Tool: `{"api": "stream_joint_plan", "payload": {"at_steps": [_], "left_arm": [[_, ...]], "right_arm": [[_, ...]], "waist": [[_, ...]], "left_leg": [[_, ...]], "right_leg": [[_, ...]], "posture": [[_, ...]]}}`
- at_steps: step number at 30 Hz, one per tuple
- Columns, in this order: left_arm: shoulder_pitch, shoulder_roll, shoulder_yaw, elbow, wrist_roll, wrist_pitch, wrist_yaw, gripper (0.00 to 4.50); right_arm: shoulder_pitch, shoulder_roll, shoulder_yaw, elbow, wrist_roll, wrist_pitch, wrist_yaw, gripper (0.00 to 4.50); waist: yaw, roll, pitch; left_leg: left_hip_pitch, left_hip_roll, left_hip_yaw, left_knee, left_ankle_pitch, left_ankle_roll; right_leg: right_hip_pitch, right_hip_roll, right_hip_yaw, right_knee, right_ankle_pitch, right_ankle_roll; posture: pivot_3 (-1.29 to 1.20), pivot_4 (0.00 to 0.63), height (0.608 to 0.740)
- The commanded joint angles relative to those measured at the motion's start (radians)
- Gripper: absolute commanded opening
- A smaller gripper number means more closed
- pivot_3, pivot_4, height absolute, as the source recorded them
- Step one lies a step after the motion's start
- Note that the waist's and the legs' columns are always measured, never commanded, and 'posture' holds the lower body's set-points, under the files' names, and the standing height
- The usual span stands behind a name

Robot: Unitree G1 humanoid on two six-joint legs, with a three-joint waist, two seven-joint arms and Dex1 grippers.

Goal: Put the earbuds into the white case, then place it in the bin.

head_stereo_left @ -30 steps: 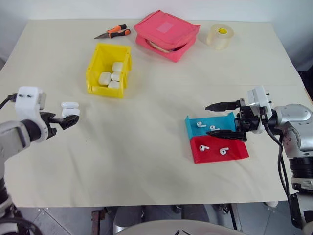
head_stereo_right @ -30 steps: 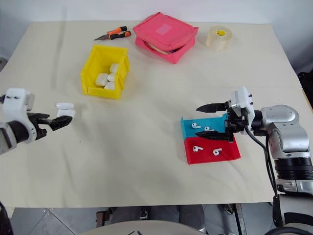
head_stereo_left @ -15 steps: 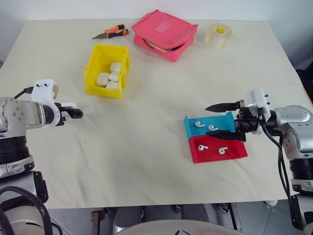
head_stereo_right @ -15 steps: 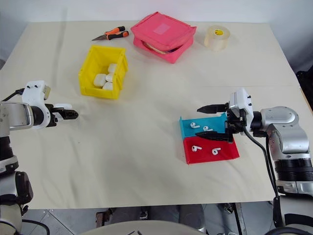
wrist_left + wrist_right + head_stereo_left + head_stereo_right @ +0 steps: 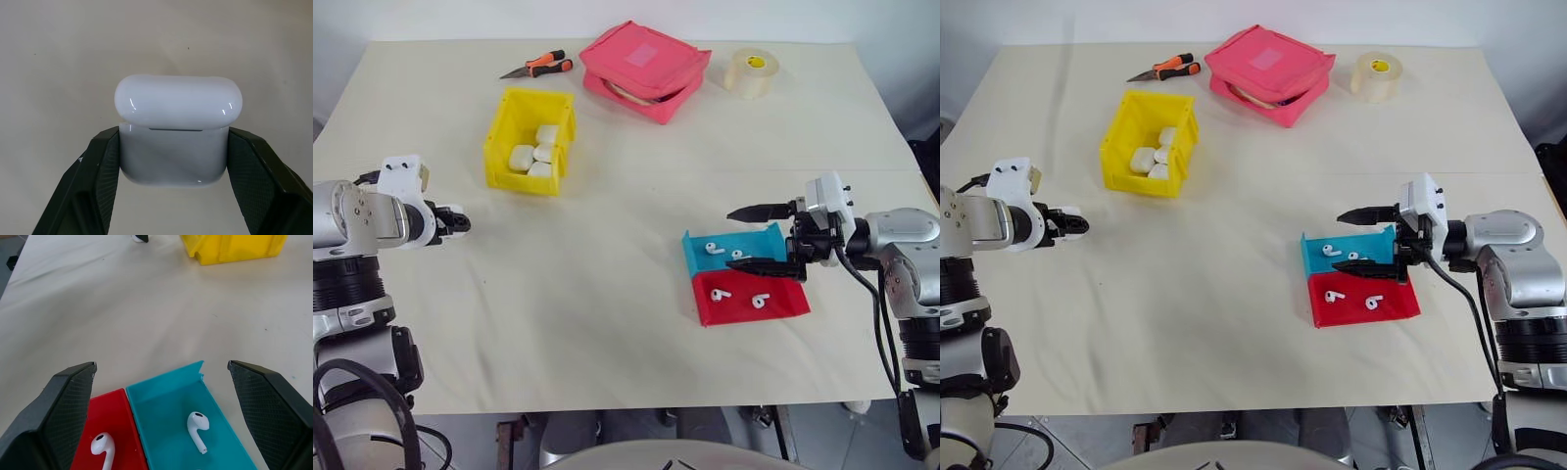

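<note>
My left gripper (image 5: pixel 456 220) is shut on the white case (image 5: pixel 178 128) near the table's left edge, one black finger (image 5: pixel 100 169) pressed against each side of its body. The case's rounded lid is open. Two earbuds (image 5: pixel 716 249) lie in the teal tray (image 5: pixel 691 254) and two more earbuds (image 5: pixel 722 295) in the red tray (image 5: pixel 785 305) beside it. My right gripper (image 5: pixel 738 238) hangs open over the teal tray with nothing between its fingers. The yellow bin (image 5: pixel 521 180) stands at the back left and holds several white cases.
A pink zip pouch (image 5: pixel 646 69) lies at the back centre. A roll of clear tape (image 5: pixel 753 71) sits to its right and orange-handled pliers (image 5: pixel 540 66) to its left. Bare tabletop stretches between the bin and the trays.
My left gripper has reached forward to the white case and shut on its sides; before, it was open just short of the case. The right arm has kept still.
</note>
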Motion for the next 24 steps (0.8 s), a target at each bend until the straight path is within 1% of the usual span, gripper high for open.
{"api": "stream_joint_plan", "payload": {"at_steps": [1, 2, 3, 6, 7, 9, 10, 13, 15, 16, 19, 21, 22, 24], "left_arm": [[0.023, 0.003, -0.009, -0.191, -0.07, -0.006, -0.095, 2.81], [0.03, 0.006, -0.007, -0.25, -0.087, -0.021, -0.122, 2.81], [0.047, 0.011, -0.005, -0.328, -0.108, -0.104, -0.17, 2.81], [0.089, 0.014, 0.003, -0.467, -0.146, -0.29, -0.281, 2.81], [0.105, 0.007, -0.005, -0.5, -0.15, -0.397, -0.339, 2.81], [0.116, -0.016, -0.043, -0.51, -0.14, -0.589, -0.436, 2.81], [0.103, -0.068, -0.093, -0.463, -0.106, -0.786, -0.509, 2.81], [0.068, -0.179, -0.201, -0.32, -0.037, -1.15, -0.67, 2.81], [0.046, -0.23, -0.249, -0.232, -0.012, -1.292, -0.752, 2.81], [0.021, -0.282, -0.286, -0.169, 0.011, -1.36, -0.763, 2.81], [-0.02, -0.395, -0.346, -0.035, 0.041, -1.499, -0.806, 2.81], [-0.015, -0.468, -0.381, 0.024, 0.039, -1.538, -0.841, 2.81], [-0.002, -0.494, -0.395, 0.041, 0.035, -1.563, -0.866, 2.81], [0.019, -0.517, -0.41, 0.063, 0.036, -1.601, -0.907, 2.81]], "right_arm": [[0.016, -0.038, -0.062, -0.055, 0.015, 0.01, -0.027, 4.5], [0.024, -0.044, -0.071, -0.064, 0.019, 0.014, -0.033, 4.5], [0.039, -0.052, -0.083, -0.081, 0.024, 0.019, -0.04, 4.5], [0.073, -0.066, -0.114, -0.12, 0.036, 0.034, -0.06, 4.5], [0.092, -0.073, -0.13, -0.14, 0.043, 0.042, -0.066, 4.5], [0.127, -0.086, -0.161, -0.172, 0.053, 0.052, -0.077, 4.5], [0.161, -0.095, -0.186, -0.203, 0.055, 0.058, -0.09, 4.5], [0.234, -0.11, -0.238, -0.279, 0.064, 0.08, -0.13, 4.5], [0.267, -0.118, -0.261, -0.319, 0.064, 0.095, -0.158, 4.5], [0.297, -0.13, -0.275, -0.352, 0.043, 0.099, -0.181, 4.5], [0.36, -0.144, -0.31, -0.42, 0.026, 0.098, -0.22, 4.5], [0.406, -0.149, -0.336, -0.481, 0.026, 0.131, -0.262, 4.5], [0.432, -0.154, -0.352, -0.516, 0.036, 0.163, -0.279, 4.5], [0.472, -0.16, -0.377, -0.574, 0.049, 0.211, -0.307, 4.5]], "waist": [[0.005, 0.0, 0.0], [0.007, -0.001, 0.001], [0.01, -0.001, 0.001], [0.015, -0.002, 0.001], [0.015, -0.002, 0.001], [0.016, -0.001, 0.001], [0.016, -0.001, 0.001], [0.034, 0.0, 0.001], [0.035, 0.0, 0.001], [0.038, 0.0, 0.001], [0.043, -0.001, 0.001], [0.043, -0.001, 0.001], [0.043, -0.001, 0.001], [0.043, -0.001, 0.001]], "left_leg": [[0.0, 0.0, 0.0, 0.0, 0.0, 0.0], [-0.001, 0.0, 0.0, 0.0, 0.0, 0.0], [-0.002, 0.0, -0.001, 0.0, 0.0, 0.0], [-0.003, 0.0, -0.001, 0.0, 0.0, 0.0], [-0.003, 0.0, -0.001, 0.0, 0.0, 0.0], [-0.003, 0.0, 0.0, 0.0, 0.0, 0.0], [-0.003, 0.0, 0.0, 0.0, 0.0, 0.0], [-0.003, 0.0, 0.0, 0.002, 0.0, 0.0], [-0.003, 0.0, 0.001, 0.003, 0.0, 0.0], [-0.003, -0.001, 0.001, 0.003, 0.0, 0.0], [-0.003, -0.001, 0.002, 0.002, 0.0, 0.001], [-0.003, -0.001, 0.002, 0.002, 0.0, 0.002], [-0.003, -0.001, 0.002, 0.002, -0.001, 0.002], [-0.003, -0.001, 0.002, 0.002, -0.001, 0.003]], "right_leg": [[0.0, 0.0, 0.0, 0.0, 0.0, 0.0], [0.0, 0.0, 0.0, 0.0, 0.0, 0.0], [-0.001, 0.0, 0.0, 0.0, 0.0, 0.0], [-0.002, 0.0, 0.0, -0.001, 0.0, 0.0], [-0.002, 0.0, 0.0, -0.002, 0.0, 0.0], [-0.002, 0.0, 0.0, -0.002, 0.0, 0.0], [-0.002, 0.0, 0.0, -0.002, 0.0, 0.0], [-0.001, 0.0, -0.001, -0.001, 0.0, 0.0], [-0.001, 0.0, 0.0, -0.001, 0.001, 0.001], [-0.001, 0.0, 0.0, -0.001, 0.001, 0.001], [-0.001, 0.0, -0.001, -0.001, 0.001, 0.002], [-0.001, 0.0, 0.0, -0.002, 0.001, 0.002], [-0.001, 0.0, 0.0, -0.002, 0.001, 0.002], [-0.001, 0.0, -0.001, -0.003, 0.001, 0.002]], "posture": [[0.0, 0.15, 0.74], [0.0, 0.15, 0.74], [0.0, 0.15, 0.74], [0.0, 0.15, 0.74], [0.0, 0.15, 0.74], [0.0, 0.15, 0.74], [0.0, 0.15, 0.74], [0.0, 0.15, 0.74], [0.0, 0.15, 0.74], [0.0, 0.15, 0.74], [0.0, 0.15, 0.74], [0.0, 0.15, 0.74], [0.0, 0.15, 0.74], [0.0, 0.15, 0.74]]}}
